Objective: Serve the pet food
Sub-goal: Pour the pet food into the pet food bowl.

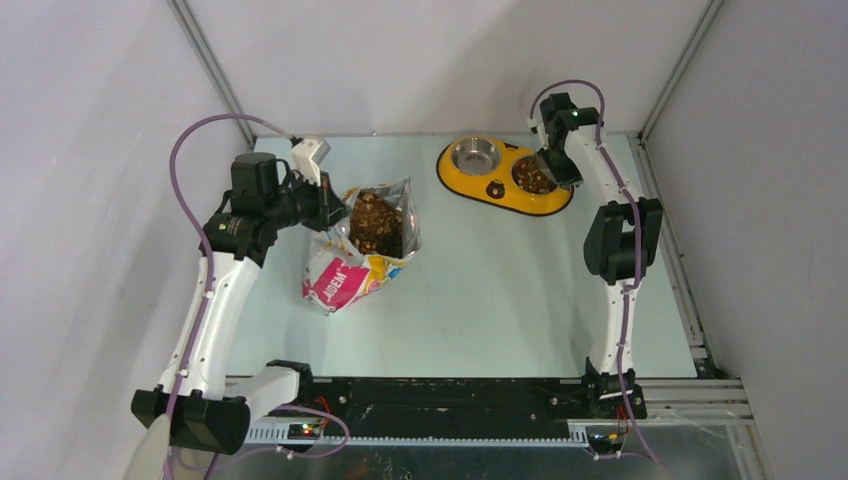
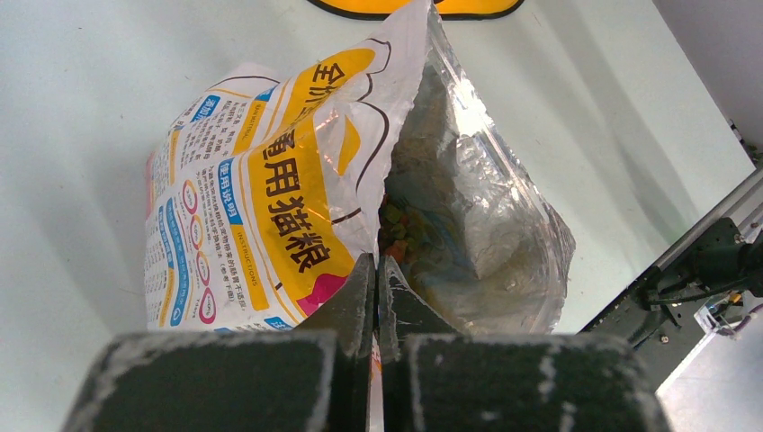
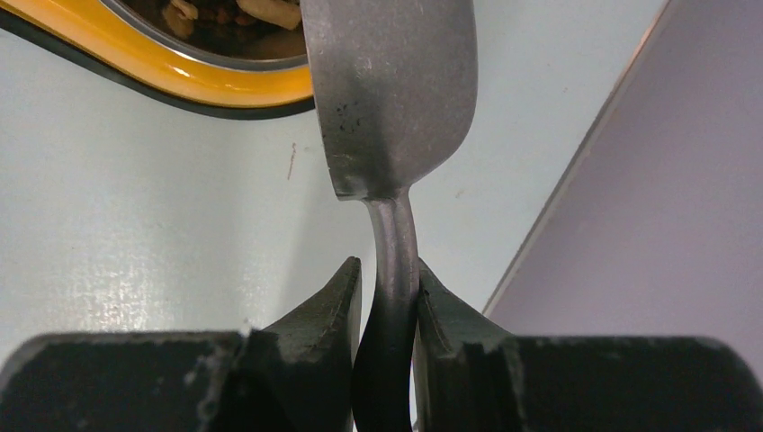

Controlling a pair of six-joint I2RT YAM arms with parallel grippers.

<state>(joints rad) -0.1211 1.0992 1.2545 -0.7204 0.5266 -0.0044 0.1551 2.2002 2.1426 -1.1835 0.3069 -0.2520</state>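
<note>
Gripping the thin handle of the grey scoop (image 3: 391, 90), the right claw (image 3: 389, 270) was clenched around it. The long axis of the scoop ran straight forward from between the two fingers. Its bowl part hung just ahead of the claw, over the rim of the yellow feeder (image 3: 135, 63). Some pet food (image 1: 532, 178) lay already in the feeder bowl under the scoop, a little ahead of this claw and to its left. The other steel bowl (image 1: 475, 155), further to the left, looked empty. Whether the scoop carried any pieces could not be told, because only its underside was visible.

The left claw (image 2: 375, 270) was shut on the edge of the bag (image 2: 270, 180) and pinched the foil at the mouth, so the mouth stood open. The rest of the pet food (image 1: 375, 225) sat inside the bag, directly in front of that claw and slightly below it. The bag leaned on the bench (image 1: 480, 290) with its opening facing up.

For the coming move, the important relation was probably this: the bag's food lay well apart from the right claw, far to its left and nearer to the arm bases. The left arm was the nearer one, but it was occupied. If one more portion was needed, the right arm would have to swing the scoop leftward, tip first, into the open mouth.
</note>
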